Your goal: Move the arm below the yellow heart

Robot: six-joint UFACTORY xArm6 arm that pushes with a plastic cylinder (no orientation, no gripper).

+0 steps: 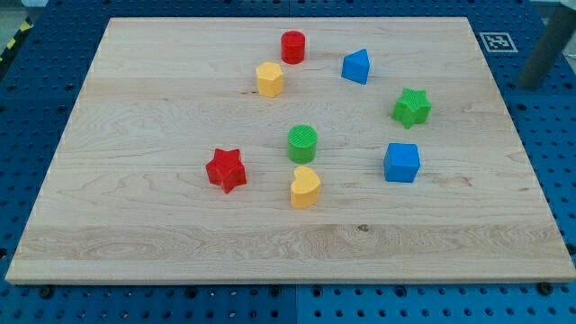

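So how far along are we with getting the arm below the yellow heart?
Done: nothing visible yet. The yellow heart sits near the board's middle, just below the green cylinder and right of the red star. In hand: only a blurred dark rod shows at the view's top right, off the board; my tip is its lower end. Left: the whole move across to the bare wood under the heart.

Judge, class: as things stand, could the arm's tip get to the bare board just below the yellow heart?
Probably yes. The wood below the yellow heart holds no blocks; the red star and green cylinder lie beside and above it. My tip itself shows at the top right, just off the board's right edge.
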